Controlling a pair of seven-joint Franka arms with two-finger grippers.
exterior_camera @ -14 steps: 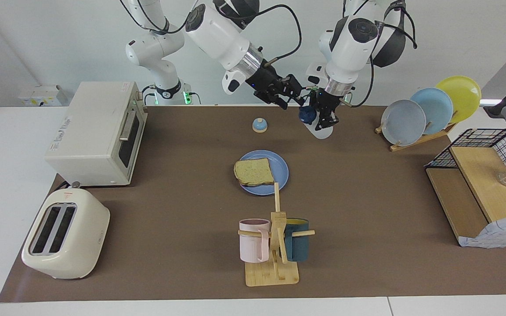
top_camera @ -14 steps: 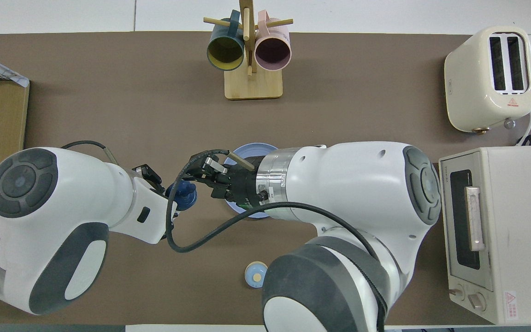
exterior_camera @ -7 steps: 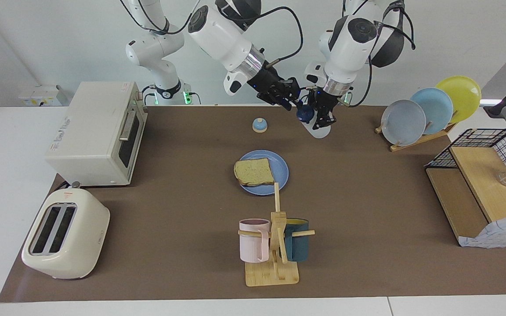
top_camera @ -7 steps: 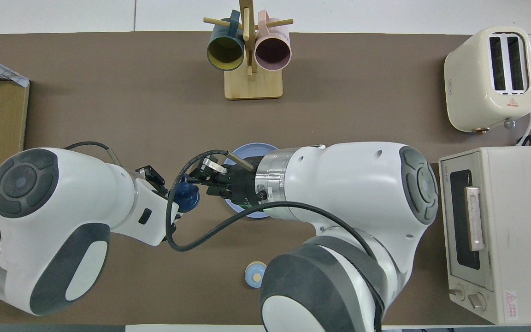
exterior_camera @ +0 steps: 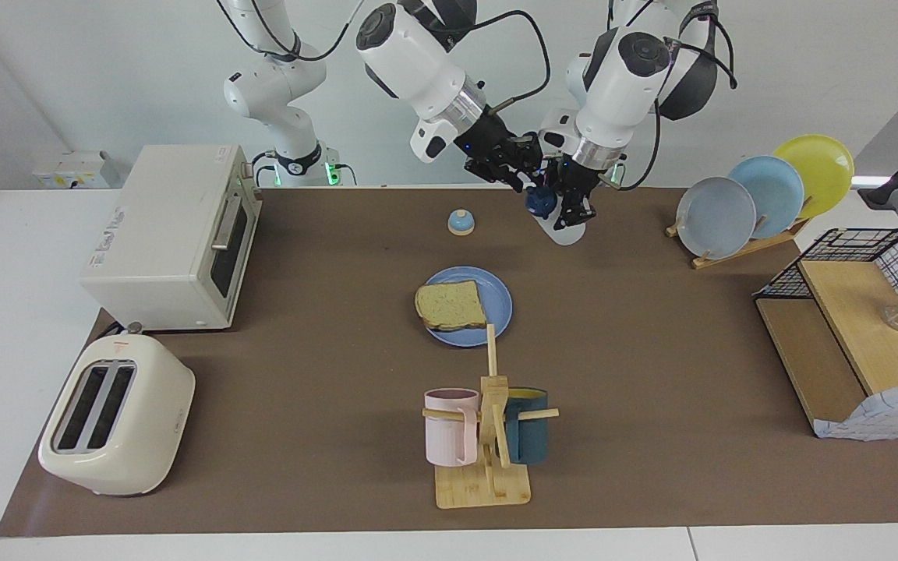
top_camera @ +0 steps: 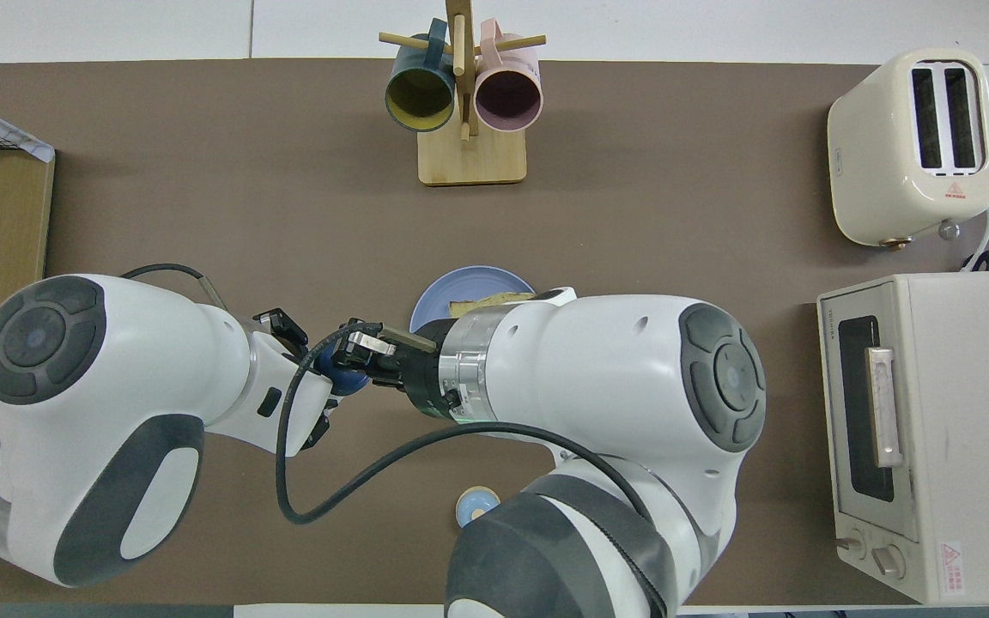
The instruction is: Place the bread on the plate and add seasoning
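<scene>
The bread lies on the light-blue plate mid-table; the overhead view shows only the plate's rim and a sliver of bread past the right arm. My left gripper is shut on the seasoning bottle and holds it tilted in the air, over the mat nearer to the robots than the plate. Its navy cap points toward the right gripper, which is open and right at the cap. The cap also shows in the overhead view.
A small blue bell sits nearer to the robots than the plate. A mug tree stands farther out. A toaster oven and a toaster are at the right arm's end. A plate rack and a wire shelf are at the left arm's end.
The right gripper has moved toward the left gripper and closed in on the bottle's cap. The left gripper has kept the bottle at the same height. The bread and plate have not moved.
</scene>
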